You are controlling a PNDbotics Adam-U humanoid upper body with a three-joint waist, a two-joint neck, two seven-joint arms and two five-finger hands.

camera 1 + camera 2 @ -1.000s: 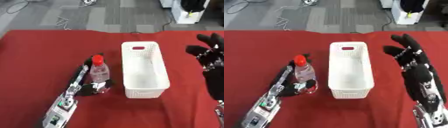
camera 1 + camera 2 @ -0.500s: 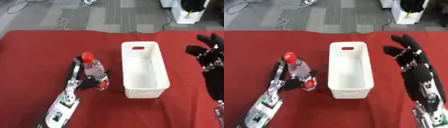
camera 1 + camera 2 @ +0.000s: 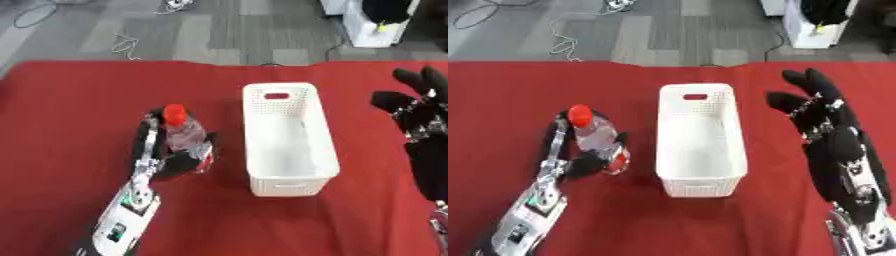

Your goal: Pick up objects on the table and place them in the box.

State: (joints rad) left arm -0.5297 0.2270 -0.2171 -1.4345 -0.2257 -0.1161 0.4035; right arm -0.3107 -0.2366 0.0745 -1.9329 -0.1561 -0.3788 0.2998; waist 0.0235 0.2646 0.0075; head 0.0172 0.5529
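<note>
Where our left arm comes in from the near left corner of the red worktop [image 3: 61, 110], we see our left hand [image 3: 586, 162] wrapped around a clear plastic bottle [image 3: 595, 136] with a red cap [image 3: 579, 114], the dark fingers [image 3: 560, 131] curled about its lower body and grasping it. We hold the bottle tipped well over with the cap toward the far left and the base toward the near right, and we cannot tell whether its base touches the cloth or hangs just above it. A red patch, perhaps a label, shows low on the bottle beside our palm. The bottle sits left of the middle of the worktop, just beside the box but apart from it, not inside. To its right stands the white box [image 3: 325, 150], a long perforated basket with a handle slot in its far wall, lying lengthwise from the near edge toward the far edge at the centre of the worktop; nothing shows inside it. Further right, near the right edge, our right hand [image 3: 833, 145] is raised with its fingers [image 3: 796, 80] straight and spread, released and holding nothing, well apart from the box. Beyond the far edge lies grey floor with loose cables [image 3: 122, 42].
</note>
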